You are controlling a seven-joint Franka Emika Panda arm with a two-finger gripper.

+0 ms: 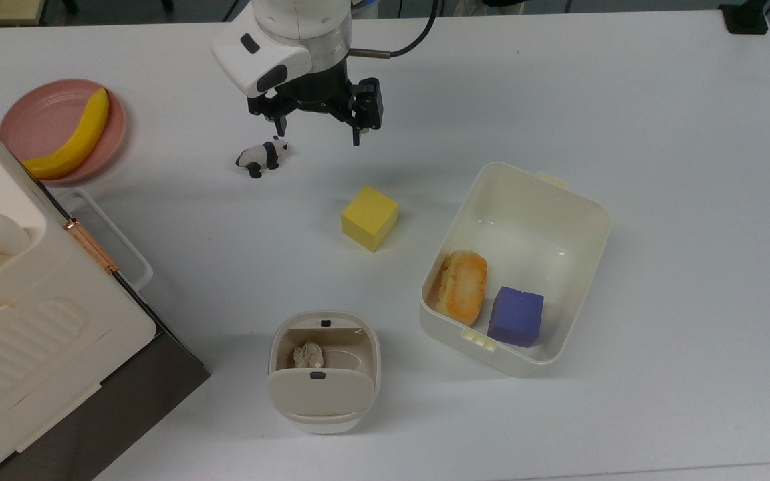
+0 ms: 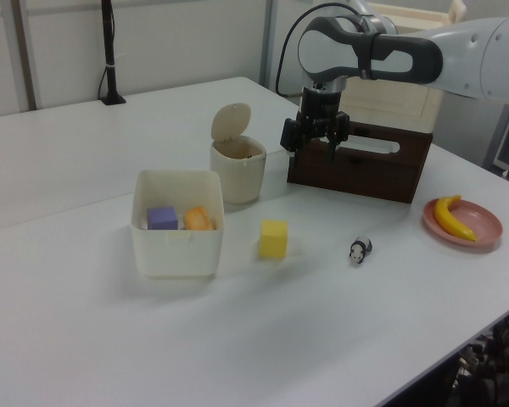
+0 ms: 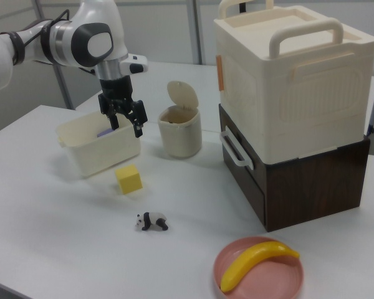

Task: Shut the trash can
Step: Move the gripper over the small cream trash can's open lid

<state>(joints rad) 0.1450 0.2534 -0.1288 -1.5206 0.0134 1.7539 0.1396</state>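
The trash can [image 1: 323,347] is a small cream bin near the top view's bottom edge. Its beige lid [image 1: 321,394] stands swung open, and a crumpled scrap [image 1: 307,354] lies inside. In the left view the trash can [image 2: 237,174] has its lid [image 2: 231,123] upright behind the tub; in the right view the trash can [image 3: 181,134] stands beside the big appliance. My gripper [image 1: 318,133] hangs open and empty above the table, well away from the bin, close to the toy panda. It also appears as the gripper [image 2: 314,154] and the gripper [image 3: 125,128] in the side views.
A cream tub [image 1: 579,214] holds a bread piece [image 1: 463,282] and a purple block [image 1: 516,315]. A yellow cube [image 1: 369,217] and a toy panda [image 1: 263,156] lie on the table. A pink plate [image 1: 44,113] carries a banana [image 1: 74,140]. A big cream appliance [image 1: 17,321] stands at the top view's left.
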